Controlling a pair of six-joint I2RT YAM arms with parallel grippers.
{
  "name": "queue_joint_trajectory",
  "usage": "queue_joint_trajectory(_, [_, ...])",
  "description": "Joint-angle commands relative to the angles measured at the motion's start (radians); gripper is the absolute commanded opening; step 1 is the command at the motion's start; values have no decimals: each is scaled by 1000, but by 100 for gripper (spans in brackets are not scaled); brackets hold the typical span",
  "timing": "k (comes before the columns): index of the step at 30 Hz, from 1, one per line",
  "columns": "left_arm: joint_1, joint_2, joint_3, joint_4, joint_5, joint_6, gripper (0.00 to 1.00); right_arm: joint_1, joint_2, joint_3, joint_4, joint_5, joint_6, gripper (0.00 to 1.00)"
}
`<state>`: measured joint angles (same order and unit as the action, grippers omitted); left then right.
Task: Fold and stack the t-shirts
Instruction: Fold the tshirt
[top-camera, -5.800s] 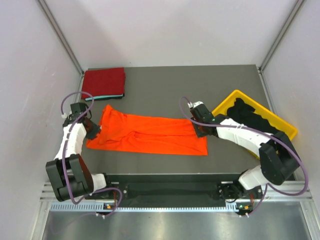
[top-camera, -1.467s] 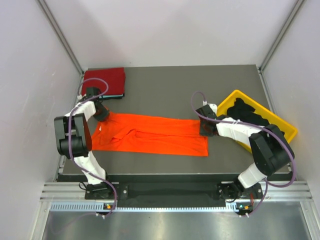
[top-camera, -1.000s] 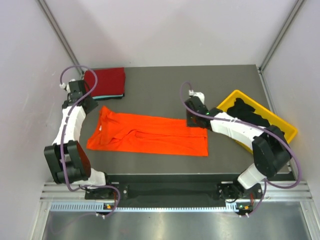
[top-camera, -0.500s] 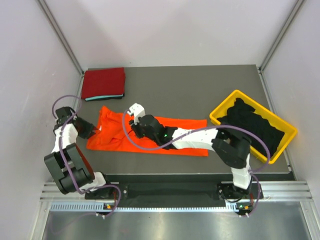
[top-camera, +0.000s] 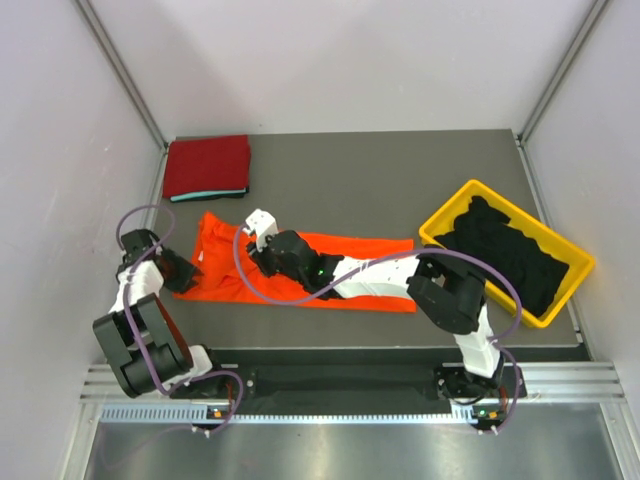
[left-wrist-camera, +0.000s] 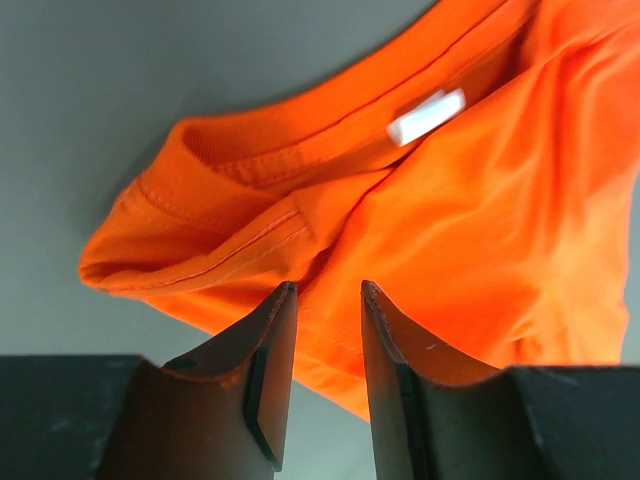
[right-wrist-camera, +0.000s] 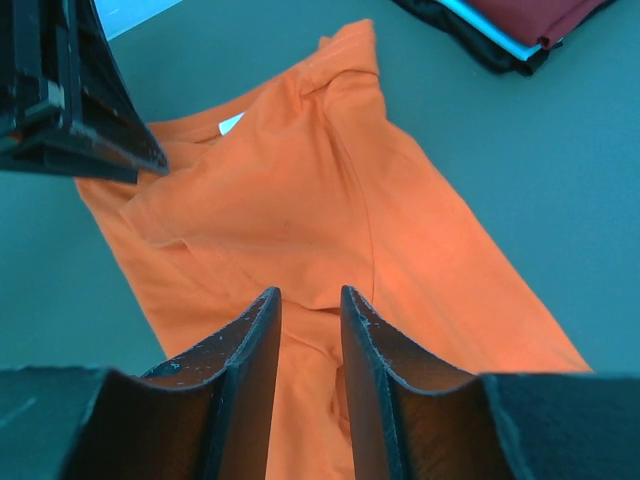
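The bright orange t-shirt (top-camera: 372, 272) lies flat on the table, folded lengthwise into a long strip. My left gripper (top-camera: 186, 274) is at its left collar end. In the left wrist view its fingers (left-wrist-camera: 326, 292) stand apart just above the orange shirt (left-wrist-camera: 480, 200), near the collar and white tag (left-wrist-camera: 427, 115). My right gripper (top-camera: 256, 263) reaches across to the shirt's left part. In the right wrist view it (right-wrist-camera: 310, 295) is open, low over the orange shirt (right-wrist-camera: 330, 180). The dark red t-shirt (top-camera: 207, 165) lies folded on a teal and a black one.
A yellow bin (top-camera: 576, 262) at the right holds several black t-shirts (top-camera: 505, 248). The folded stack (right-wrist-camera: 515, 30) sits at the table's back left corner. My left gripper's body (right-wrist-camera: 70, 100) shows close ahead in the right wrist view. The right arm lies across the orange shirt.
My right arm has swung from the shirt's right end across to its left part. My left gripper has come down from beside the red stack to the shirt's left edge.
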<state>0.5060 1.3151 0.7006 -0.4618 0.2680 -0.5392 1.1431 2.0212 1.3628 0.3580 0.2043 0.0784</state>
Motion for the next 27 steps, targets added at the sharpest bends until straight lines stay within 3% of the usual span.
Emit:
queue_joint_trajectory(1, [-7,-31,-27,66,-6,31,38,15,-21,16,65,-16,6,32])
queue_joint_trajectory(13, [-27,21,-41,144,13,18,34,12,-73,-79,91,11,-9,34])
queue_joint_trajectory(19, [-43,52,-30,173,45,-19,22,12,-81,-77,78,32,-32,37])
queue_joint_trajectory(25, [-55,65,0,173,51,-41,0,10,-69,-56,53,58,-37,38])
queue_joint_trajectory(27, [-57,59,16,170,59,-59,0,10,-64,-48,49,53,-35,38])
